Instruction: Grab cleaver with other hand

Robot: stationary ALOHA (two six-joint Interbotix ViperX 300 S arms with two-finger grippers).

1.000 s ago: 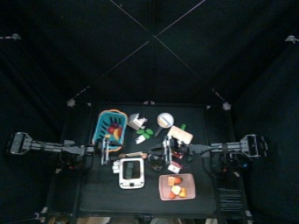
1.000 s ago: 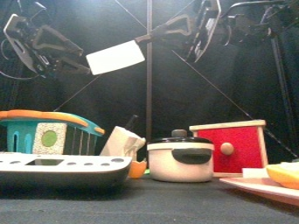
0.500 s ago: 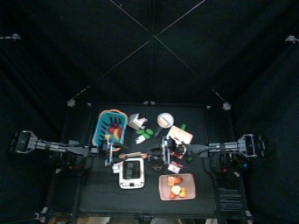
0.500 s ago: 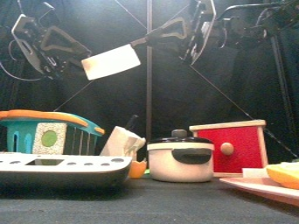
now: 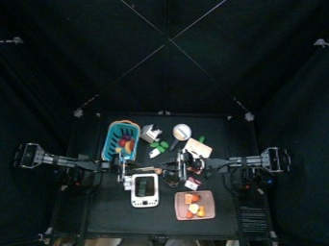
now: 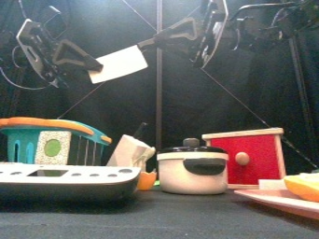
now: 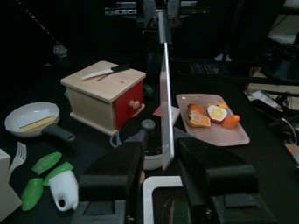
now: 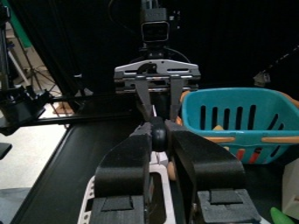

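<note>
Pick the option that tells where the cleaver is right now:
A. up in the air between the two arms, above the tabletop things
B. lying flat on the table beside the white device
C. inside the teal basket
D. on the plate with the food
A: in the front view the cleaver hangs well above the pot and the basket, with the right gripper on its handle and the left gripper at its blade.

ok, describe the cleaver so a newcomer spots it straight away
In the front view, look high above the table, between the two black arms hanging behind the objects. The small cleaver with a flat, white rectangular blade hangs there in mid-air between the left tool and the right tool. Everything else rests on the table.
</note>
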